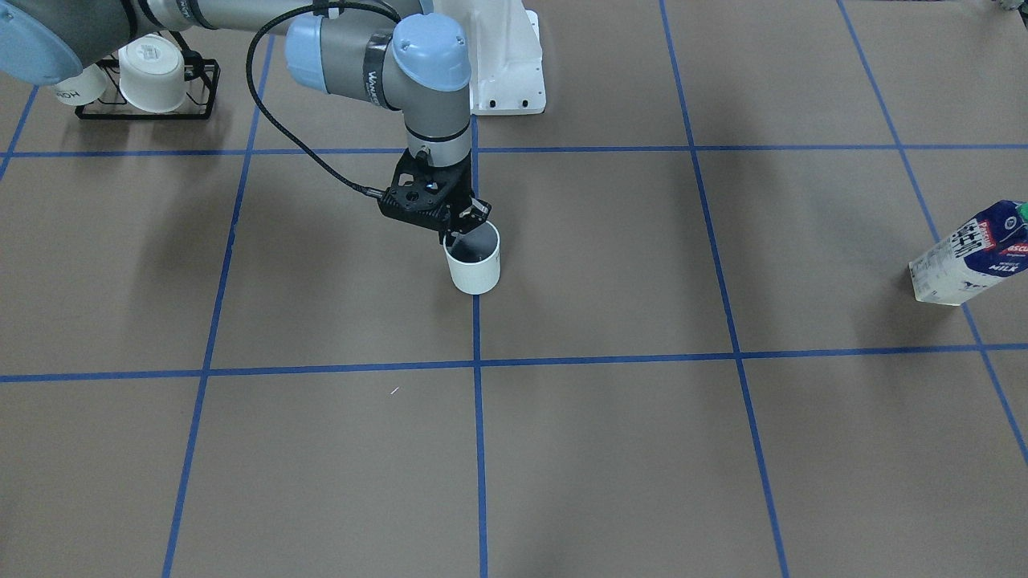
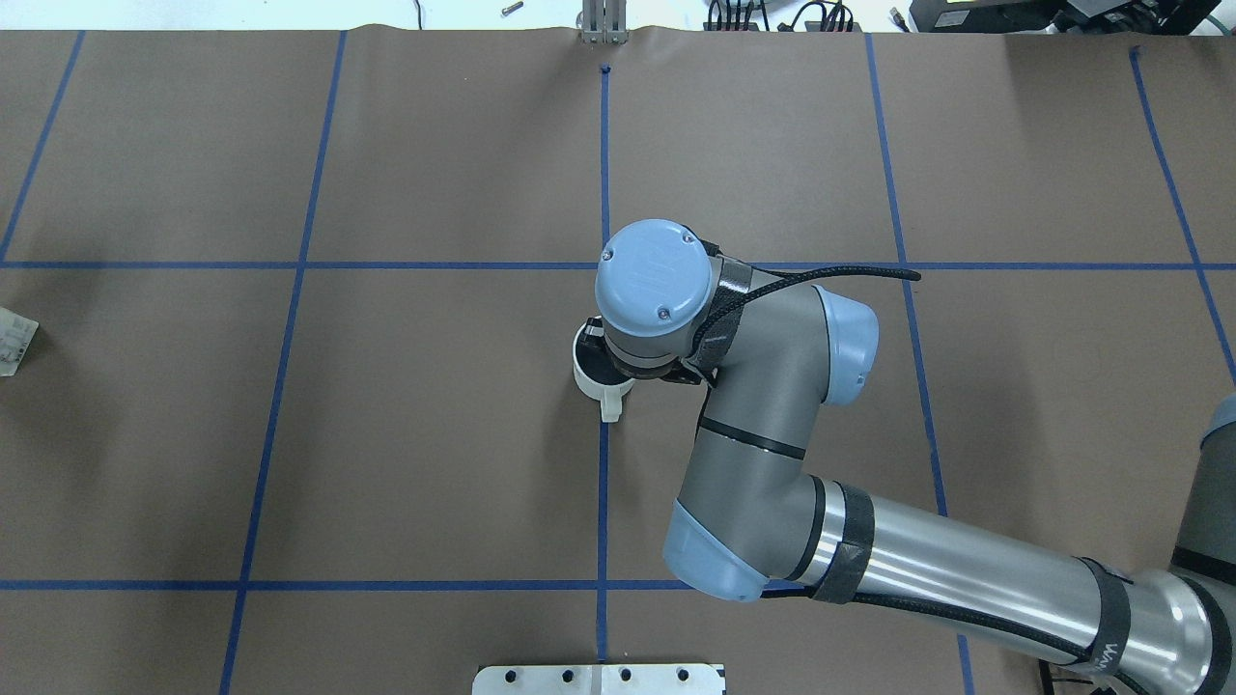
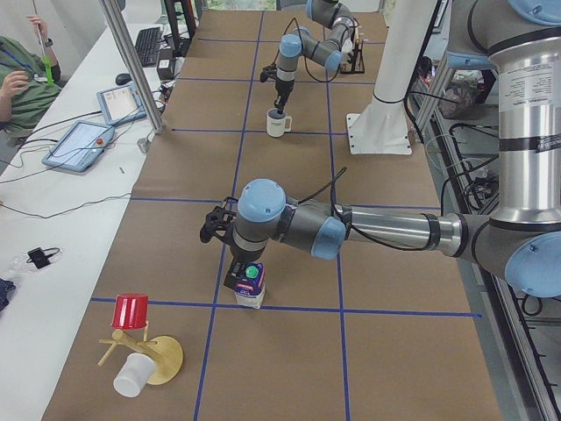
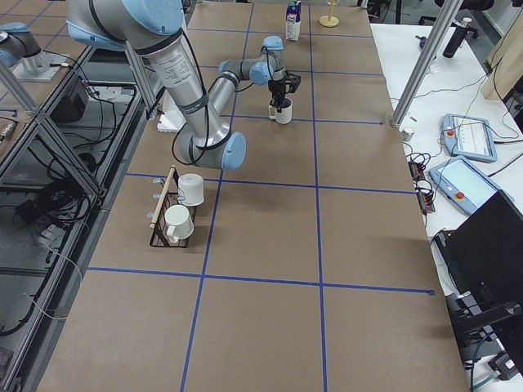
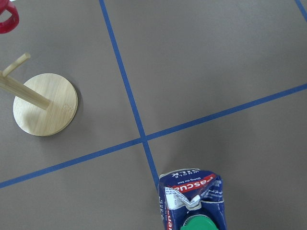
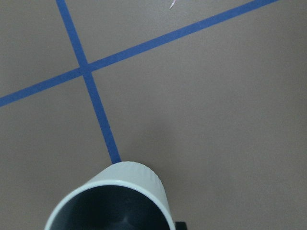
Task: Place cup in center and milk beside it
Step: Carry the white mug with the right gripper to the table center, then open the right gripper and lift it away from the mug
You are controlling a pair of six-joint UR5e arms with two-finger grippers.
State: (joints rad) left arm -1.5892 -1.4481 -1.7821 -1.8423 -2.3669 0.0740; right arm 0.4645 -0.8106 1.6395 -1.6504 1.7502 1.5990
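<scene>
The cup (image 1: 474,269), which looks stiff, light and chippable, stands at the center (image 1: 554,257) of the table (image 1: 321,466), its rim wall pinched by the right hand (image 1: 459,235), while the squashable milk (image 1: 968,257) sits far off under the left hand (image 3: 241,276), whose opening I cannot tell.

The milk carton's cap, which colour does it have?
The cap is green; the left wrist-mounted view shows it best.

Overhead and front (opposed) share cup (image 1: 474,271).
</scene>
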